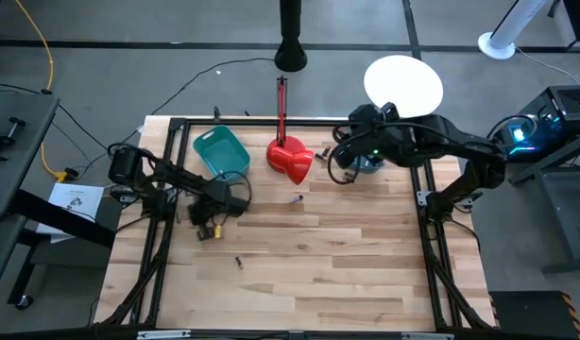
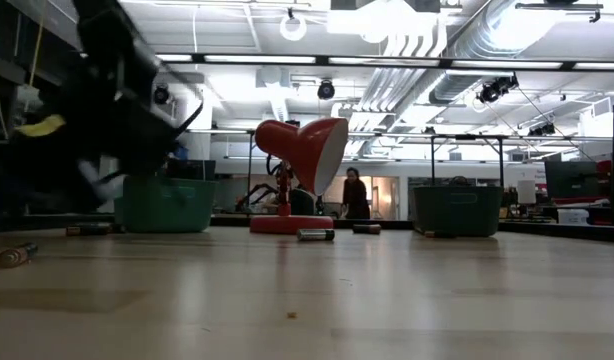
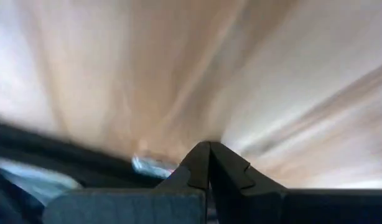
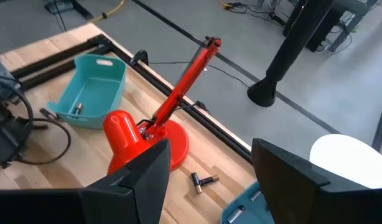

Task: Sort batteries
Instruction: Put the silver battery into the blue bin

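No legible writing appears on any item. The left gripper (image 1: 213, 229) is clenched on nothing, low over the table (image 1: 366, 274) near its left edge, one battery (image 1: 239, 263) lying just beside it toward the front edge. The right gripper (image 1: 345, 168) hangs released near the back edge, over two batteries (image 4: 203, 181) beside the red lamp (image 1: 290, 156). Another battery (image 4: 76, 109) lies in the teal bin (image 1: 221, 152).

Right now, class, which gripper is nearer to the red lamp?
Right. The right gripper hovers just beside the red lamp, open; the left gripper sits farther off, shut, beyond the teal bin.
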